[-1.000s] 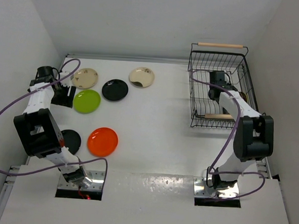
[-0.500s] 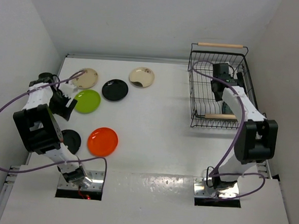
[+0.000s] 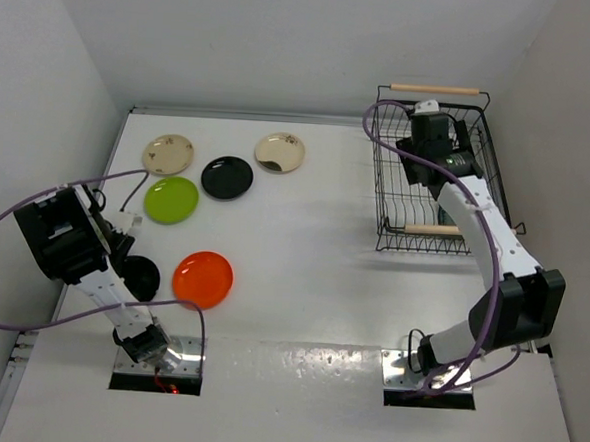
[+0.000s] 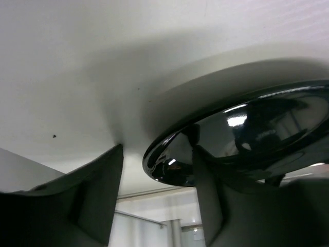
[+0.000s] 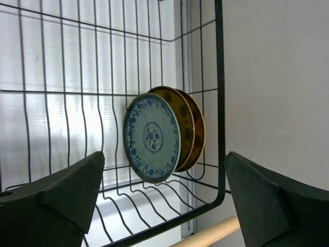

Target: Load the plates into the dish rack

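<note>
1. Left tool [image 4: 154, 193] is swinging back toward its base. A second ago it was sitting beside the lime green plate [image 3: 171, 199]; now it is working low at the near-left of the surface [image 3: 321, 283].
2. Its fingers are standing moderately apart and gripping nothing. The rim of the near black plate [image 4: 247, 134] is poking into the gap. One finger is overlapping the rim and the other is standing clear of it.
3. My read: it is dropping the lime green target and lining up an edge pick on this plate instead. The grab is not made yet.
4. The orange-red plate [image 3: 202, 278] is lying flat just beside the near black plate. Further out, the lime green plate, the far black plate [image 3: 227, 177] and two cream plates [image 3: 168, 154] are all lying flat, well apart from either tool.
5. Right tool [image 5: 164, 159] is backing out of the dish rack [image 3: 386, 202]. A second ago it was down mid-rack; now it is hanging over the far end, near the far wooden handle [image 3: 435, 88]. Its fingers are spread wide and carrying nothing.
6. That suggests its drop-off is done and it is freeing up for the next fetch.
7. The blue-patterned plate [image 5: 151, 138] is standing upright in the slots by the rack's corner. The two brown-gold plates [image 5: 187, 126] are stacking close behind it. All three are ahead of the right tool and well clear of it.
</note>
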`<state>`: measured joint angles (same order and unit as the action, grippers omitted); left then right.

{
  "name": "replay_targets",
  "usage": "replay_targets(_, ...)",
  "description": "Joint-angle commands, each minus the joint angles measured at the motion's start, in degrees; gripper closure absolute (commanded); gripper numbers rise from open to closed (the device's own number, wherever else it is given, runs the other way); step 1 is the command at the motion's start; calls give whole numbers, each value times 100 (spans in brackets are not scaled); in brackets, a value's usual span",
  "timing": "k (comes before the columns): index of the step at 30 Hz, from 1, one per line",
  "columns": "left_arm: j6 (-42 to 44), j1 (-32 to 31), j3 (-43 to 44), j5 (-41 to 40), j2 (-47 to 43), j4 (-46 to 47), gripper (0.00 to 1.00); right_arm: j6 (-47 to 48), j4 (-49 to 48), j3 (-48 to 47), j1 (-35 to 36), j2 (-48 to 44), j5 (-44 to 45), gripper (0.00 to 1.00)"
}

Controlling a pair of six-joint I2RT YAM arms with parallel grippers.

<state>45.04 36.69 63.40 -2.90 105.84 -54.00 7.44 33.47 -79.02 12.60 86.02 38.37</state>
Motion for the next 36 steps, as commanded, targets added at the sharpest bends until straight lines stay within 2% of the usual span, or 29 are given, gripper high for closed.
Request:
replay_targets(1, 119, 75, -231, 518, 200, -23, 50, 152, -244, -70, 120, -322, 118, 1)
replay_targets(2, 119, 75, -231, 518, 200, -23, 70, 187, -271, -43, 172, -366, 109, 1)
replay_targets(4, 119, 75, -144, 465, 253, -23, 94, 214, -368, 45, 225, -489, 136, 1)
replay_targets(5, 59, 136, -74, 465, 253, -23, 100, 222, -385, 45, 251, -507, 136, 1)
replay_targets(8, 5, 251, 348, 552, 104, -225, 100, 266, -394, 45, 357, -577, 136, 1)
replay_targets(11, 311, 251, 901, 1123, -265, -611, 100, 275, -280, -34, 611, -630, 4, 1)
replay_targets(13, 540, 251, 1374, 1886, -650, -980, 100, 275, -18, -165, 726, -648, -566, 1)
replay_targets(14, 907, 251, 1551, 2211, -783, -1146, 100, 267, 62, -201, 787, -648, -1072, 3)
replay_targets(15, 1137, 251, 1727, 2971, -924, -1357, 100, 267, 132, -236, 971, -683, -1364, 4)
replay_targets(16, 1374, 251, 1885, 3379, -1056, -1768, 100, 249, 255, -332, 1042, -726, -2342, 4)
replay_targets(17, 1855, 251, 2131, 3775, -1327, -1972, 100, 75, 256, -350, 1208, -735, -2682, 6)
replay_targets(18, 1860, 251, 2194, 4431, -1477, -2070, 100, -23, 178, -377, 1262, -753, -3034, 7)
replay_targets(19, 1955, 182, 2195, 4673, -1653, -2071, 100, -128, 116, -360, 1349, -771, -4046, 7)
replay_targets(20, 1956, 85, 2255, 4849, -1802, -1993, 100, -286, -93, -316, 1411, -771, -4344, 9)
replay_targets(22, 1738, -327, 2326, 5166, -2163, -1713, 100, -655, -551, -245, 1692, -692, -5202, 10)
replay_targets(23, 1563, -451, 2379, 5289, -2234, -1589, 100, -1030, -1092, -245, 1754, -596, -5399, 10)
replay_targets(27, 273, -1345, 2537, 6290, -2296, -1000, 100, -2392, -2194, -350, 2227, 2, -6174, 10)
replay_targets(28, 95, -1540, 2598, 6371, -2244, -764, 100, -2527, -2605, -455, 2299, 316, -6227, 10)
replay_targets(31, -766, -2208, 2599, 6424, -2243, -253, 100, -3090, -2950, -596, 2545, 626, -6245, 10)
replay_targets(36, -1075, -2894, 2713, 6143, -2191, -49, 100, -3547, -3477, -720, 2853, 1337, -6087, 18)
